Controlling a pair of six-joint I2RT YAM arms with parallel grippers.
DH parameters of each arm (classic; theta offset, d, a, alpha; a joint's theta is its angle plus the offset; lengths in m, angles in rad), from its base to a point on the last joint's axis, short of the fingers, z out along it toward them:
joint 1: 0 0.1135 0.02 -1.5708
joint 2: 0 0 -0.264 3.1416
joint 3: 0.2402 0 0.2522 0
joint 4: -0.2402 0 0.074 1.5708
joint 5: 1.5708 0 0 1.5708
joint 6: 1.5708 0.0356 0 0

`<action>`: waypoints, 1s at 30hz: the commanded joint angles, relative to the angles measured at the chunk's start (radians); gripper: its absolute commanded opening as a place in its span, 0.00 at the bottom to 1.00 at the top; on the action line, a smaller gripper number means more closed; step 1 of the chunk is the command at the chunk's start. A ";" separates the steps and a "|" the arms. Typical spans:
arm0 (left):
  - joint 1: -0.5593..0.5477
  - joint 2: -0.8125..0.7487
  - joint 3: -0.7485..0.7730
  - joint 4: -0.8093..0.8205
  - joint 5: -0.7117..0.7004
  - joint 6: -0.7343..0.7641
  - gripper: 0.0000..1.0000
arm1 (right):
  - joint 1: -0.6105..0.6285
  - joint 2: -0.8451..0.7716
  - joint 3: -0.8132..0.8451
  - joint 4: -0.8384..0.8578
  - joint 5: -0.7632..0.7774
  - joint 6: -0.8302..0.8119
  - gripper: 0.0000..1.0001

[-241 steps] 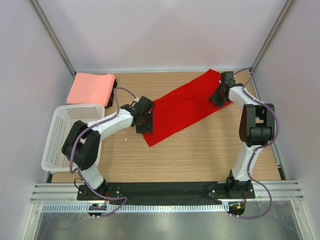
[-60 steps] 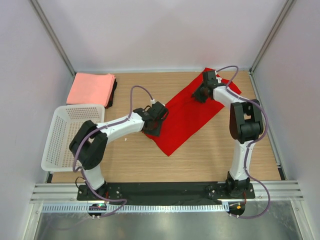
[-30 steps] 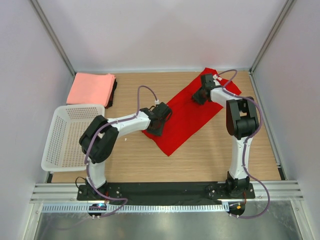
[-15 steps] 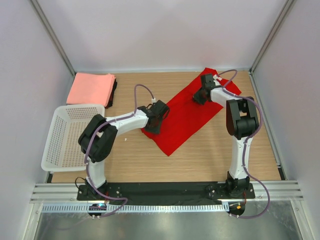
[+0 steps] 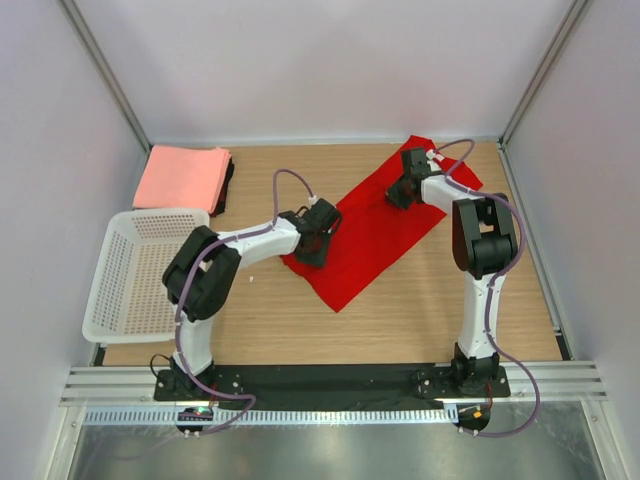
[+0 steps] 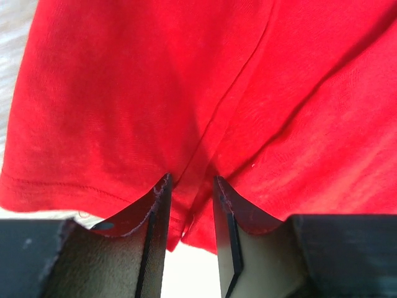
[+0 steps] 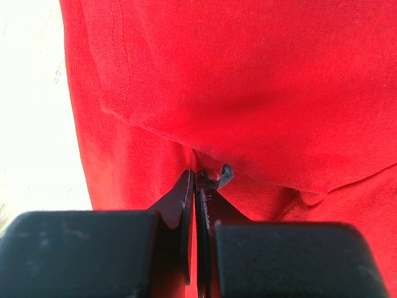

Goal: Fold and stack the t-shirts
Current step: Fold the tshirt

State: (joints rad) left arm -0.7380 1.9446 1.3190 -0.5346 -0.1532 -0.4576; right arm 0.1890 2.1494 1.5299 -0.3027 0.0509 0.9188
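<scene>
Only the right fingers hold the red t-shirt (image 5: 372, 232) while the left are still closing, and a grip by both is what we think the next move turns on. The shirt lies flat on the table (image 5: 430, 315) as a slanted band. Its long axis runs from a near tip at mid-table up to the far right corner.

The left fingers (image 5: 313, 238) sit on the left long edge towards the near end. In the left wrist view they stand slightly apart with a ridge of red cloth gathered between them and creases running into the gap. We read that as a pinch still closing on a thick fold.

The right fingers (image 5: 400, 193) sit on the shirt's body, in from the edge, nearer the far end. In the right wrist view they are pressed almost together, with a nip of cloth at their tips.

Each arm is nearer its own end, and much of the shirt spreads away from both, towards the near right. We judge that a fold would carry the cloth across the long axis in that direction, with both arms moving together so the band does not twist.

The folded salmon-pink t-shirts (image 5: 182, 176) rest on a dark one (image 5: 224, 186) at the far left corner, well apart from the red shirt. The white mesh basket (image 5: 160, 213) stands just in front of that stack.
</scene>
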 commanded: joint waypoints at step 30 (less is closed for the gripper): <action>0.000 -0.053 0.042 -0.100 -0.069 0.008 0.00 | -0.025 -0.092 0.010 0.036 0.027 -0.074 0.01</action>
State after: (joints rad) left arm -0.7380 1.9347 1.3388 -0.5873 -0.1944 -0.4416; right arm 0.1825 2.1410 1.5341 -0.3134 0.0727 0.8646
